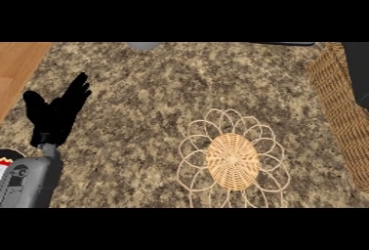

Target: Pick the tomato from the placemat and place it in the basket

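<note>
Operator: Tomato location is needed first. Where is it seen?

Planner: No tomato can be made out. The woven basket [338, 102] is shown along the right edge, partly cut off by the frame, and nothing red is seen on the visible part. The tomato is presumably out of view, or hidden; which cannot be told.

Operator: And the hands?

Planner: The left hand [57, 114] is shown at the left, well apart from the mat, fingers straight and pointing up, nothing held. It is taken to be resting. The right hand is not shown at all.

Operator: Where is the basket?

Planner: The placemat [232, 161] is seen near the middle, toward the near edge, its loops fanned round a woven centre. The basket lies right of the placemat, with bare speckled counter [158, 88] between them.

Operator: How should the pick be done well?

Planner: The right hand would likely be preferred, the basket being on that side. The tomato should be located before any reach is made, approached from above with fingers spread, and closed round evenly so it is not rolled off the mat. The basket's rim should be cleared on the carry.
</note>
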{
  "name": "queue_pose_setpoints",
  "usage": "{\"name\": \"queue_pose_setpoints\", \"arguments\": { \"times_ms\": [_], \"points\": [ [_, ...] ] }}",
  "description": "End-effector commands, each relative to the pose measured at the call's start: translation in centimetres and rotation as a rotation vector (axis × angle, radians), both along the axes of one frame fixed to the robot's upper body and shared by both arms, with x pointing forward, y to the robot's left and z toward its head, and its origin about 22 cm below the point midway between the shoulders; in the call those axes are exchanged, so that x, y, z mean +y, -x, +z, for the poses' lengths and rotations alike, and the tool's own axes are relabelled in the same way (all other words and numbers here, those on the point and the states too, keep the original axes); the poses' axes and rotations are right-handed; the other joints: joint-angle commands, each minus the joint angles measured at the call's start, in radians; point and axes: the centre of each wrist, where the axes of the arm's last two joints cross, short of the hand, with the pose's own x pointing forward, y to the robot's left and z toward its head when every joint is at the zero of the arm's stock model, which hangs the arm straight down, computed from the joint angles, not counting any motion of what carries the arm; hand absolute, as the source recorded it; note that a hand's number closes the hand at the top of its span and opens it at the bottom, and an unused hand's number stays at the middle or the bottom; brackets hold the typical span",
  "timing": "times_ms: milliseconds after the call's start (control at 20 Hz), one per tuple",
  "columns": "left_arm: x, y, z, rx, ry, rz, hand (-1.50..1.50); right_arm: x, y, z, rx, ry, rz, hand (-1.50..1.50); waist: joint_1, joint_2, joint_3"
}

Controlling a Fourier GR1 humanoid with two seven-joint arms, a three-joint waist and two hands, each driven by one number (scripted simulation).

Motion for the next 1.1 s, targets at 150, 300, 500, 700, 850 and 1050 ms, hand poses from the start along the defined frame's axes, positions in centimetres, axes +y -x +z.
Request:
{"name": "queue_pose_setpoints", "arguments": {
  "times_ms": [150,300,500,700,850,1050],
  "points": [
    [0.4,0.2,-0.3,0.0,0.013,0.017,0.0,-3.5,0.4,-3.1,-0.041,-0.122,-0.178,1.5,-0.02,-0.001,0.002],
    [0.8,0.5,-0.3,0.023,0.012,0.044,0.0,-3.7,0.4,-2.8,-0.029,-0.127,-0.165,1.5,-0.037,-0.015,0.002],
    [1.5,0.4,-0.3,0.018,0.017,0.039,0.0,-5.2,0.9,-6.6,-0.011,-0.115,-0.166,1.5,-0.047,-0.017,0.003],
    [1.1,0.3,0.0,0.023,0.01,0.059,0.0,-6.0,1.3,-7.2,-0.083,-0.138,-0.163,1.5,-0.046,-0.017,0.003],
    [1.3,0.5,0.7,0.023,-0.004,0.05,0.0,-5.4,1.5,-9.8,-0.067,-0.124,-0.156,1.5,-0.047,-0.02,0.003],
    [1.4,0.5,-0.9,0.02,-0.006,0.047,0.0,-10.3,3.4,-9.7,-0.193,-0.157,-0.305,-1.5,-0.061,-0.011,0.002]
  ]
}}
